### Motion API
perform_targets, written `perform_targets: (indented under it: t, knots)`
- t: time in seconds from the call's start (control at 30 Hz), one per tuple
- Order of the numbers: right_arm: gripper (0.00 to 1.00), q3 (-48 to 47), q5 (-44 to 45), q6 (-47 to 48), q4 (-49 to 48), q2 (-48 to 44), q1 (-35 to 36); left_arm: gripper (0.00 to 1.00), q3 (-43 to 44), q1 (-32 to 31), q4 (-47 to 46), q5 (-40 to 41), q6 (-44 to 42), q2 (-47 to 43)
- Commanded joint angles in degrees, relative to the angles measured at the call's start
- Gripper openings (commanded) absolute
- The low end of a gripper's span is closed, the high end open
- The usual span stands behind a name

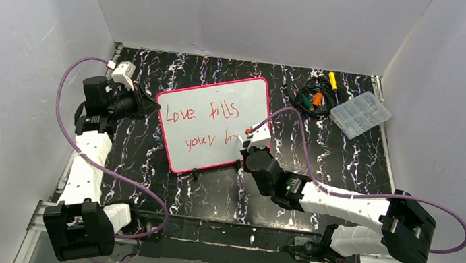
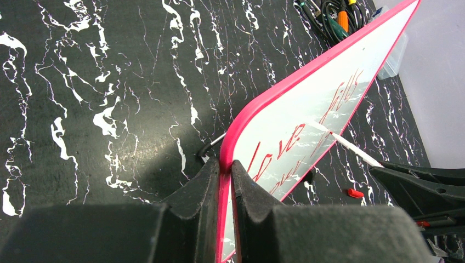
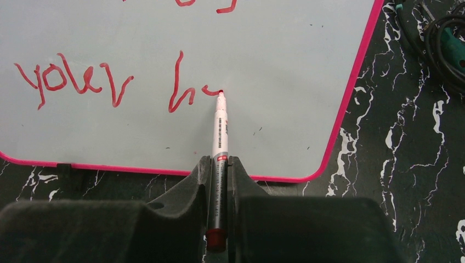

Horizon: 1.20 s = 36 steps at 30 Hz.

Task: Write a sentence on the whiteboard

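Note:
The whiteboard (image 1: 212,123) with its pink-red rim lies tilted on the black marbled table. Red handwriting, the sentence (image 1: 200,112), reads "Love fills" above "your h" plus a fresh short stroke (image 3: 211,91). My left gripper (image 2: 225,167) is shut on the whiteboard's rim (image 2: 257,104) at its left edge. My right gripper (image 3: 219,162) is shut on a white marker (image 3: 220,129) with a red end. Its red tip touches the board just right of the "h". In the top view the right gripper (image 1: 246,148) sits at the board's lower right corner.
A clear compartment box (image 1: 360,113) stands at the back right. A tangle of cables and small tools (image 1: 315,96) lies beside it. A red marker cap (image 2: 354,193) lies on the table by the board. White walls close in three sides.

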<state>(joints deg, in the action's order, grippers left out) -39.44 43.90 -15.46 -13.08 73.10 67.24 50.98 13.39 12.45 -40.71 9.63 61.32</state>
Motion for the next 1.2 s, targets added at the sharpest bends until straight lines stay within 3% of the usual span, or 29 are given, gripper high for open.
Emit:
perform_targets:
  t: [0.0,0.57,1.17]
  knots:
    - [0.01,-1.39,2.93,2.28,-2.97,-0.66,-0.35,0.02,-0.73,0.01,0.47,-1.13,-0.01,-1.25]
    - [0.01,-1.56,-4.08,2.80,-4.93,1.64,-0.27,0.02,-0.78,-0.03,0.47,-1.13,-0.05,-1.27]
    - [0.01,1.14,-2.97,-2.47,2.13,0.27,0.35,0.02,-0.71,-0.02,0.47,-1.11,-0.05,-1.28]
